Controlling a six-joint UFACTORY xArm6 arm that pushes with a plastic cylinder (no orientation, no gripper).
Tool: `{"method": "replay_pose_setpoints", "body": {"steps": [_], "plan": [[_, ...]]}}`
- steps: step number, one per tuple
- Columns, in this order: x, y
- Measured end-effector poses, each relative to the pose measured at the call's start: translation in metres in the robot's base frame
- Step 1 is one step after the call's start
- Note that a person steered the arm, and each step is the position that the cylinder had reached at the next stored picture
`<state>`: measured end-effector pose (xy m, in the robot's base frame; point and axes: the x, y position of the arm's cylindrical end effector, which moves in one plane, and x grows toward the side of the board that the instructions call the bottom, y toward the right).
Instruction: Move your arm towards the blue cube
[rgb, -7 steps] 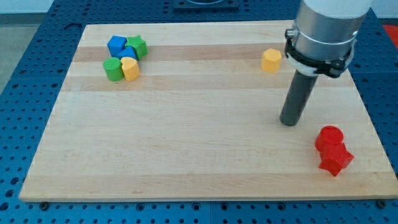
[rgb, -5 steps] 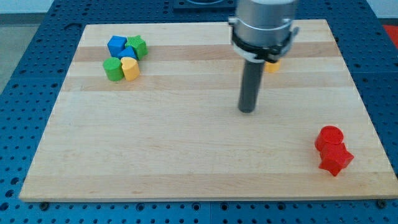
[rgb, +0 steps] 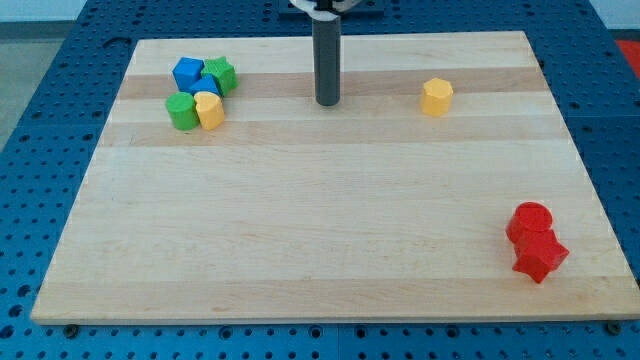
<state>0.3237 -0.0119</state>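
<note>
The blue cube (rgb: 187, 72) sits near the board's top left corner, in a tight cluster with a second blue block (rgb: 209, 85), a green star (rgb: 222, 74), a green cylinder (rgb: 182, 111) and a yellow block (rgb: 210, 109). My tip (rgb: 327, 102) rests on the board near the top centre, well to the right of the cluster and apart from every block.
A yellow block (rgb: 436, 96) lies to the right of my tip. A red cylinder (rgb: 529, 222) and a red star (rgb: 540, 256) touch each other near the bottom right corner. The wooden board (rgb: 320, 240) lies on a blue perforated table.
My tip has moved from the board's right side, past the lone yellow block, up and to the left to the top centre. No block has moved.
</note>
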Motion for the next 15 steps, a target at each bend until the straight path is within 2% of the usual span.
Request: {"method": "replay_pose_setpoints", "body": {"steps": [2, 3, 4, 10, 12, 13, 14, 15], "plan": [[-0.001, -0.015], [-0.043, -0.028], [-0.053, -0.041], [-0.053, -0.071], [-0.053, -0.097], [-0.071, -0.108], [-0.125, -0.113], [-0.132, -0.128]]}}
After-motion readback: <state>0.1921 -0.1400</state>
